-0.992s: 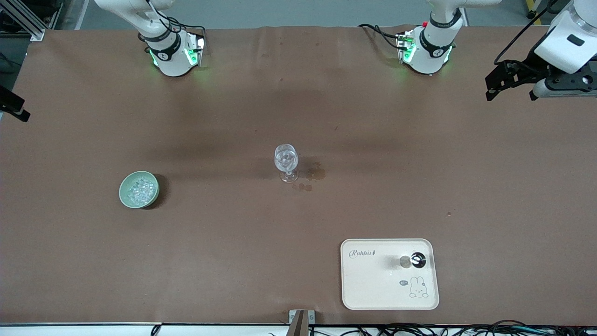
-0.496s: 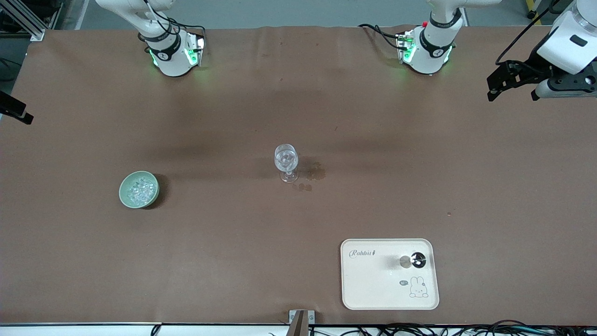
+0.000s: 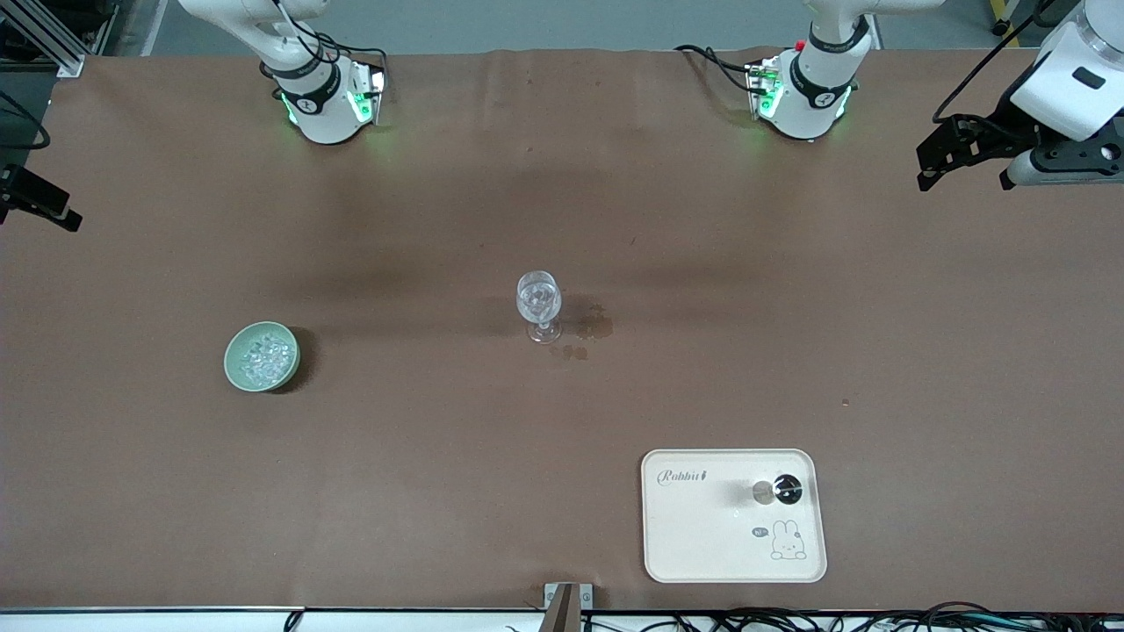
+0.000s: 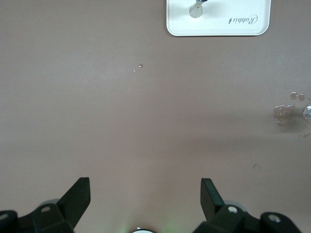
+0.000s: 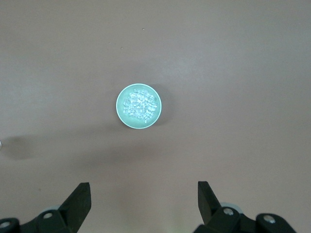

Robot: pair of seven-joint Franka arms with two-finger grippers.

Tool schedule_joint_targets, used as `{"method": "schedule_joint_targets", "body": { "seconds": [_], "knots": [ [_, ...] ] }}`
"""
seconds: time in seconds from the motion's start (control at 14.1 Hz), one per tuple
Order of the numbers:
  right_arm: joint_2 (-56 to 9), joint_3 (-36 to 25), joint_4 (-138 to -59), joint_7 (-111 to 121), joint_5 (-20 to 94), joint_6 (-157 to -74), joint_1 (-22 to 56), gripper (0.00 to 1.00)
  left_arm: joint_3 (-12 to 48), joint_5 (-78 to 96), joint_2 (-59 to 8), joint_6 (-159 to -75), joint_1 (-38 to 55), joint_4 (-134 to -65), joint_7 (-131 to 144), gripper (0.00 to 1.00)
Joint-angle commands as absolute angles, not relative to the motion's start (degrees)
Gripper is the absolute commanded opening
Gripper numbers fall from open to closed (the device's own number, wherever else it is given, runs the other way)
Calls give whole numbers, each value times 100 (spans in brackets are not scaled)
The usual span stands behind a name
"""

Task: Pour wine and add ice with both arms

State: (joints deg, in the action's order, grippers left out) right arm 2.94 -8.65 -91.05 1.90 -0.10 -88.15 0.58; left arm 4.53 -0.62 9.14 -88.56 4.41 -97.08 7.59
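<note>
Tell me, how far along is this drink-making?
Barely begun, by the look of it. The ice sits in the green bowl, and the stemmed glass shows no wine. Both claws, left and right, hang open and empty above the table. On the tray stands a small metal piece.

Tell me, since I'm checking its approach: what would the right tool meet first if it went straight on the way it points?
Probably bare tablecloth. The right tool, fingers open, points down at the table; the green bowl of ice lies a little ahead of its centre line. Depth is unclear.
</note>
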Motion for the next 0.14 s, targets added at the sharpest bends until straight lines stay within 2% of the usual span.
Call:
{"method": "schedule_joint_targets", "body": {
  "seconds": [0.0, 0.07],
  "knots": [
    [396, -730, -9062, 88, 9, -8815, 27, 97, 457, -44, 844, -8728, 413, -9571, 659, 100],
    [387, -660, -9062, 97, 9, -8815, -52, 97, 457, -35, 844, -8728, 413, -9571, 659, 100]
  ]
}}
